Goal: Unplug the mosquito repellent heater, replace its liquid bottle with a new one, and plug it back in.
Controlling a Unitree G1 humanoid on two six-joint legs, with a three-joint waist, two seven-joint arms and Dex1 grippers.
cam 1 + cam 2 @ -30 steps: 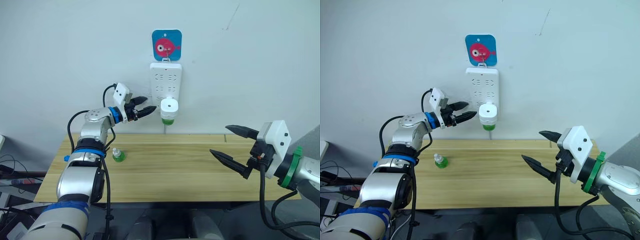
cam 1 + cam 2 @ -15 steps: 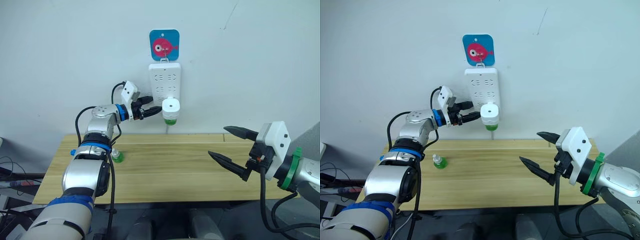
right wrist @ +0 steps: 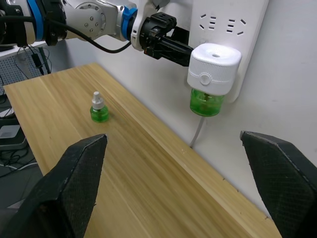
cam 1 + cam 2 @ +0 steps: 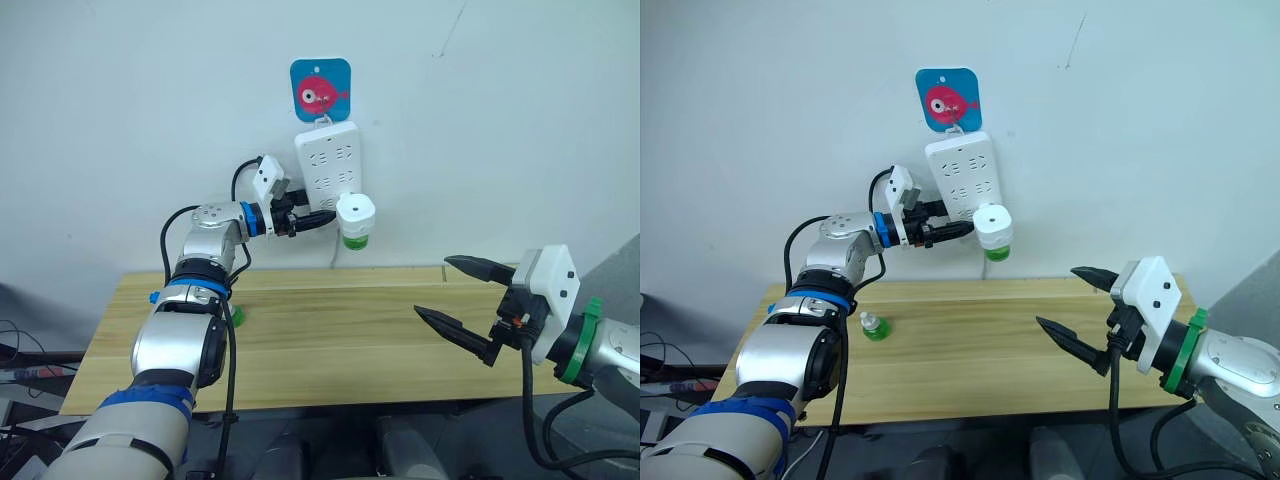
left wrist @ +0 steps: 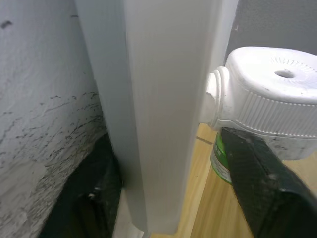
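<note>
The white mosquito repellent heater (image 4: 355, 211) sits plugged into the lower right of the white power strip (image 4: 328, 160) on the wall. A green liquid bottle (image 4: 354, 241) is screwed in under it. My left gripper (image 4: 318, 212) is closing at the strip's left edge, just left of the heater. In the left wrist view one of its fingers (image 5: 262, 188) lies in front of the strip below the heater (image 5: 270, 104), while the other is behind the strip against the wall. A spare green bottle (image 4: 874, 326) stands on the table at the left. My right gripper (image 4: 1056, 296) hangs open over the table's right side.
The wooden table (image 4: 330, 340) runs along the wall. A blue hook plate with a pink fish (image 4: 320, 90) holds the strip, and its cord (image 3: 198, 131) drops behind the table.
My left gripper has moved right along the wall, from short of the strip to its edge beside the heater. The head camera has shifted. The right arm has held still.
</note>
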